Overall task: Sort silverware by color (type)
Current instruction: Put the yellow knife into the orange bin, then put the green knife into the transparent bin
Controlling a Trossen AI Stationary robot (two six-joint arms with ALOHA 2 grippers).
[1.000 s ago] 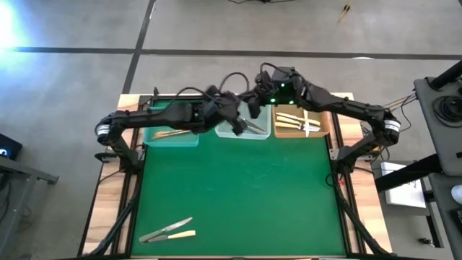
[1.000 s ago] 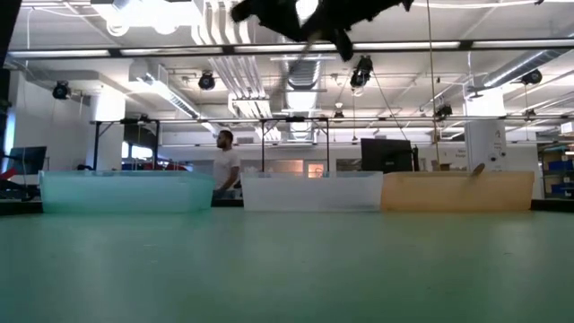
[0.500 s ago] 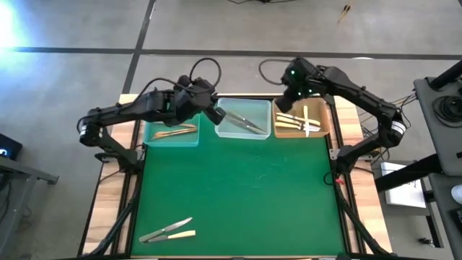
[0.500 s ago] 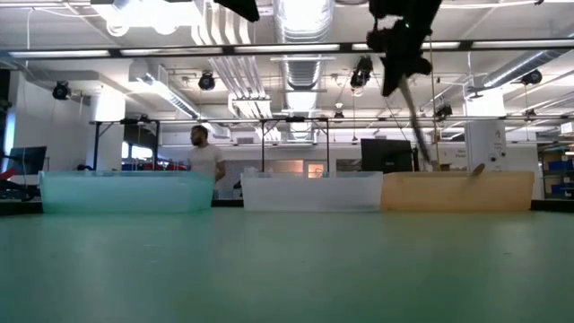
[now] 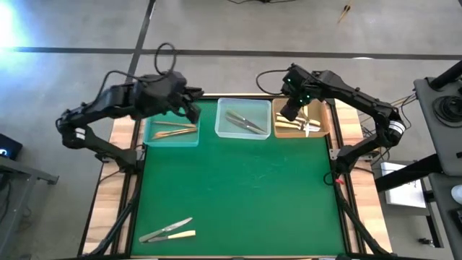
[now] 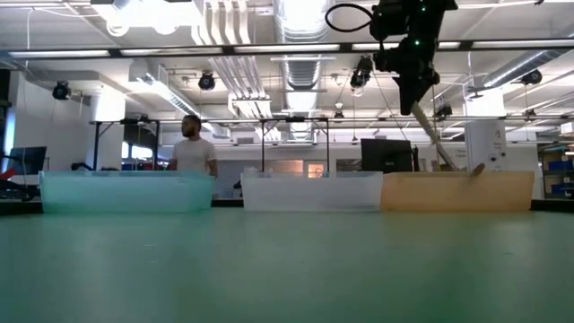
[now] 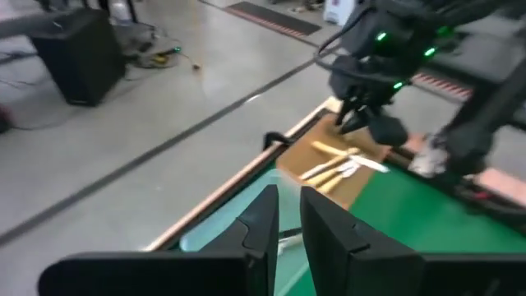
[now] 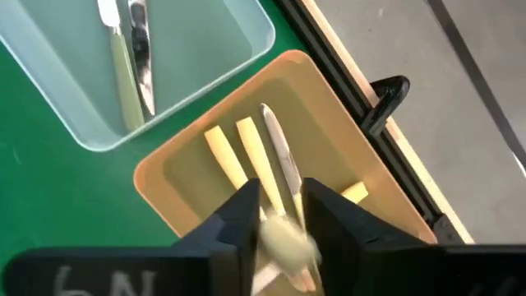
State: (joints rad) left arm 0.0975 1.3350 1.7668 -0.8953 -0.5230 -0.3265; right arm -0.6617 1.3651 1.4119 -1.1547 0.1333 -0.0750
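My right gripper [image 5: 289, 113] hangs over the orange tray [image 5: 323, 124] at the table's far edge, opening to let go of a cream-handled knife [image 6: 430, 136]. Other cream pieces [image 8: 234, 160] lie flat in that tray. The clear tray [image 5: 244, 133] beside it holds silver pieces [image 5: 245, 121]. The teal tray [image 5: 173, 139] holds golden-bronze pieces [image 5: 173, 130]. My left gripper [image 5: 195, 110] hovers above the teal tray's far right corner, shut and empty [image 7: 288, 210]. A silver knife and a cream-handled piece [image 5: 167, 230] lie on the green mat near the table's near left corner. My right gripper opens its two fingers at the knife's blade end, coming from above. The cream handle points away past the fingertips. In the low view the knife hangs slanted below the gripper, lifted clear, its lower tip [image 6: 445, 163] just above the orange tray's rim.
The three trays stand side by side along the far edge. The green mat [image 5: 238, 188] lies between them and the two pieces at the near left. A person [image 6: 190, 148] walks in the room behind the table.
My left gripper has drawn back from over the clear tray toward the table's left, ending above the teal tray. My right gripper has moved right from over the clear tray, then down over the orange tray, carrying the cream-handled knife with it.
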